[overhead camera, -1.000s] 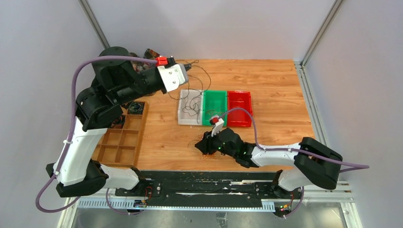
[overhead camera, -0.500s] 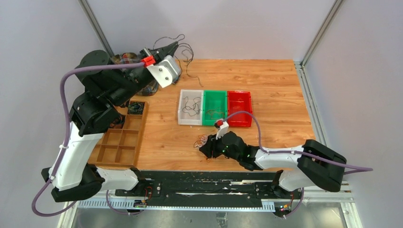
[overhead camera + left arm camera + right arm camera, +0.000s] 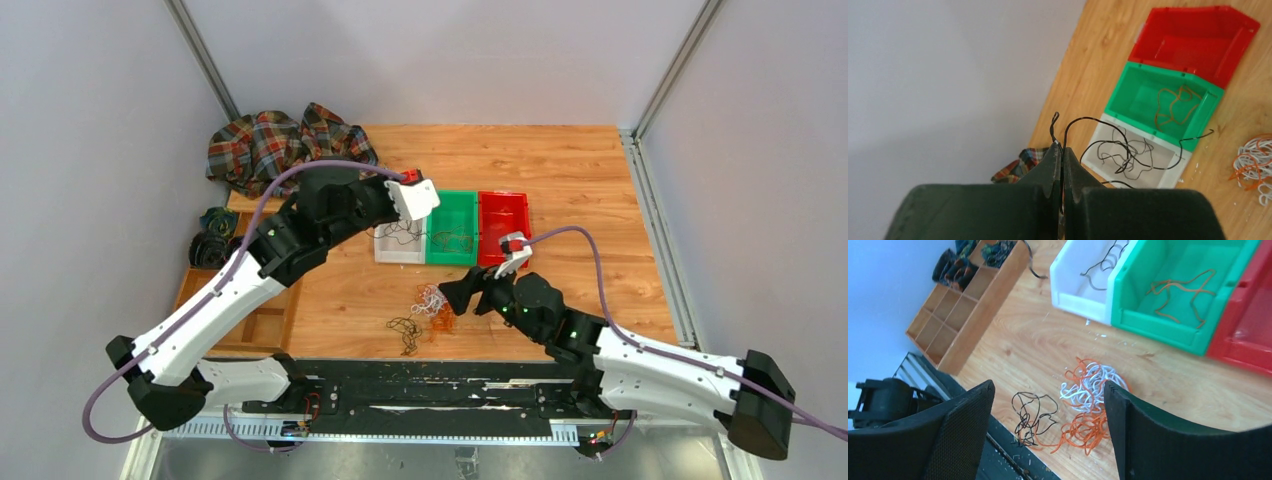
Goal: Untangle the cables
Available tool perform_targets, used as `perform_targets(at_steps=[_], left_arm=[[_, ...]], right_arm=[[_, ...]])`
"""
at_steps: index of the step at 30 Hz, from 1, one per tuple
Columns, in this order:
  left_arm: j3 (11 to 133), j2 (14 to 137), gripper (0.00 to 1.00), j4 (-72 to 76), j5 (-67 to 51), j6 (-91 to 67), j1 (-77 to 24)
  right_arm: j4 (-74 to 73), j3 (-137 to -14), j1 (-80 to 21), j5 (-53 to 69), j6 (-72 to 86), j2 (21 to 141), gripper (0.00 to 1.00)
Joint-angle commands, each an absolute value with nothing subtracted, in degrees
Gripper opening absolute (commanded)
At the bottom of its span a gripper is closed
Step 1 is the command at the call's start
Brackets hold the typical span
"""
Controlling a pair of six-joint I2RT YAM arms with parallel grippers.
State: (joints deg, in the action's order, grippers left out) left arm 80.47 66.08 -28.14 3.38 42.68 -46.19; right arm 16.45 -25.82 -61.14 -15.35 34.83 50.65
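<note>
The cables lie as a loose pile near the table's front edge. It has a white and orange clump point(image 3: 430, 299) point(image 3: 1091, 388) with a black cable point(image 3: 404, 331) point(image 3: 1032, 416) beside it. My right gripper point(image 3: 458, 296) point(image 3: 1049, 387) stands open just above and right of the pile, with nothing between its fingers. My left gripper point(image 3: 394, 223) point(image 3: 1062, 150) is shut on a thin black cable point(image 3: 1083, 120) that hangs above the white bin point(image 3: 382, 247) point(image 3: 1168, 177), which holds other black cables point(image 3: 1128, 150). An orange cable point(image 3: 1173, 104) point(image 3: 1180, 290) lies in the green bin point(image 3: 452, 197) point(image 3: 1158, 327).
A red bin point(image 3: 504, 200) point(image 3: 1193, 30) point(image 3: 1243, 355) stands right of the green one. A wooden divided tray point(image 3: 255, 327) point(image 3: 968, 305) sits at the left, with dark coiled rolls point(image 3: 205, 240) at its far end. A plaid cloth point(image 3: 275, 145) lies at the back left.
My left arm swung down from high at the back left to above the white bin, carrying the black cable. My right gripper opened and drew back to the right, uncovering the pile.
</note>
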Motion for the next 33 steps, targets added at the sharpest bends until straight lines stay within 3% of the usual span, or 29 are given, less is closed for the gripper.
perform_targets(at_steps=[1,15,33], left_arm=[[76.46,65.84,0.00,-21.62,7.57,42.61,-45.61],[66.42,75.54,0.00,-11.42,9.21,51.05,-39.20],[68.68,89.79,0.00,-3.53,7.82,56.30,-34.46]], right_arm=[[10.84,-24.83,-61.88,-24.28,32.87,45.12,0.80],[6.12,-22.74,-61.18,-31.32,31.98,38.18,0.79],[4.75,-20.48,-59.78,-32.34,32.62,35.73,0.79]])
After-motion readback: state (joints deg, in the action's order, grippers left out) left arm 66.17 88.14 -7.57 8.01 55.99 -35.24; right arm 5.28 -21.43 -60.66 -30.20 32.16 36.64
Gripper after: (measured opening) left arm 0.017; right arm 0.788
